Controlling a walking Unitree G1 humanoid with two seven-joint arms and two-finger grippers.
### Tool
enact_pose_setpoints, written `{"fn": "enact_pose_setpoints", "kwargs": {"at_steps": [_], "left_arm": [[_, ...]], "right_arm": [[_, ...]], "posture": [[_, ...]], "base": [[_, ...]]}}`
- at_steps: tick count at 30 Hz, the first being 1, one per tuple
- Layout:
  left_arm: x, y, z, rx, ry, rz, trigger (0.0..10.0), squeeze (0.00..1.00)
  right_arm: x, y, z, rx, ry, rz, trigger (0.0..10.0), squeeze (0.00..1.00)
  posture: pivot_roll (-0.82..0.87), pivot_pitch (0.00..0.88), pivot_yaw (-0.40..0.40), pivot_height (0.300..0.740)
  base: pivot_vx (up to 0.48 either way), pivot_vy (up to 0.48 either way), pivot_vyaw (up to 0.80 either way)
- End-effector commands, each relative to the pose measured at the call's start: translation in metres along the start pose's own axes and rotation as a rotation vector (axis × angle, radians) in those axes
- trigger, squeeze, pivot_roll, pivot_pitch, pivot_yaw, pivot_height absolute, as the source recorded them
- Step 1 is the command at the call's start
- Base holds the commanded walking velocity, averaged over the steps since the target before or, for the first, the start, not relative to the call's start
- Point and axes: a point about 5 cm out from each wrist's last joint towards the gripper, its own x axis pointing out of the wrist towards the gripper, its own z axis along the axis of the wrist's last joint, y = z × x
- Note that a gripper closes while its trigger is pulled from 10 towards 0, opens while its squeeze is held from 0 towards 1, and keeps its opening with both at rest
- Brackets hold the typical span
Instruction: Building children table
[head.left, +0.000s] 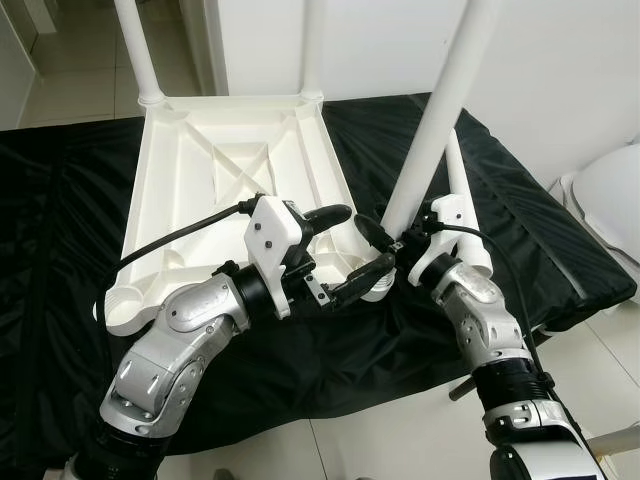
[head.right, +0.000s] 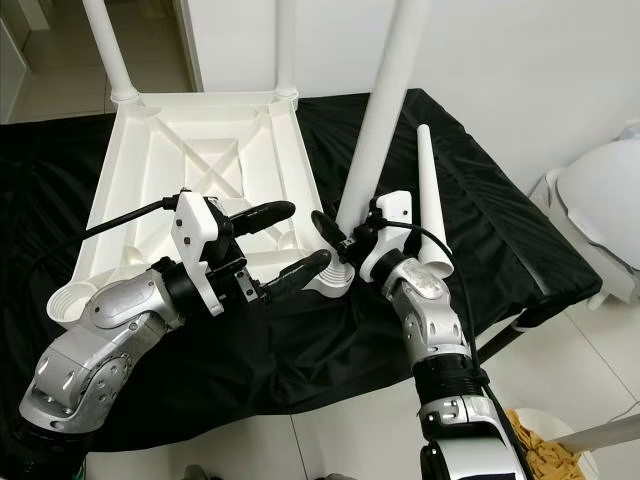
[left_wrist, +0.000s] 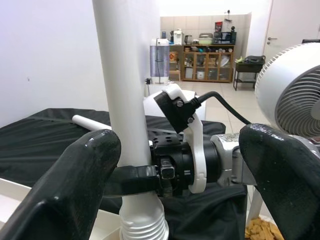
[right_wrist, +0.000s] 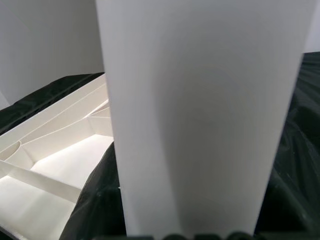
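Lying upside down on a black cloth (head.left: 60, 210), the white plastic tabletop (head.left: 215, 170) shows its ribbed underside, with two white legs (head.left: 135, 50) already standing in its far corner sockets. At the near left corner an empty round socket (head.left: 122, 300) faces up. The left gripper (head.left: 345, 250) hangs over the tabletop's near right corner with its two black fingers spread wide apart, one above and one below, gripping nothing; the lower finger lies close beside the leg's base. Just right of it, a third leg (head.left: 440, 110) rises tilted from the near right socket, its ribbed foot (left_wrist: 142, 227) sitting at the socket's mouth. The right gripper (head.left: 385, 238) is clamped on this leg low down, just above the foot. A fourth, loose leg (head.right: 428, 200) lies on the cloth to the right of that arm.

The left wrist view adds what the head views lack: the threaded end of the held leg, the right gripper's finger pressed on the leg, a white fan (left_wrist: 292, 95) and a distant shelf. The right wrist view gives the leg's smooth shaft up close, with the tabletop's ribs behind.
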Motion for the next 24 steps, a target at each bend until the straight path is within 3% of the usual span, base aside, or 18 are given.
{"fn": "enact_pose_setpoints", "kwargs": {"at_steps": [1,6,13,24], "left_arm": [[-0.001,-0.003,0.000,-0.007,0.006,-0.013,10.0,0.00],[-0.001,-0.003,0.000,-0.004,0.005,-0.011,10.0,0.00],[-0.002,-0.002,0.000,-0.001,0.007,-0.009,10.0,0.00],[-0.003,-0.002,0.001,0.001,0.005,-0.004,10.0,0.00]], "right_arm": [[-0.017,-0.004,-0.046,0.095,0.193,-0.070,10.0,0.00],[-0.021,-0.002,-0.048,0.041,0.192,-0.064,10.0,0.00],[-0.024,0.010,-0.049,-0.111,0.196,0.031,10.0,0.00],[-0.026,0.020,-0.052,-0.162,0.202,0.101,10.0,0.00]], "posture": [[-0.02,0.082,-0.021,0.740],[-0.02,0.080,-0.021,0.740],[-0.02,0.083,-0.019,0.740],[-0.02,0.093,-0.018,0.740]], "base": [[0.000,0.000,0.00],[0.000,0.000,0.00],[0.000,0.000,0.00],[0.000,0.000,0.00]]}}
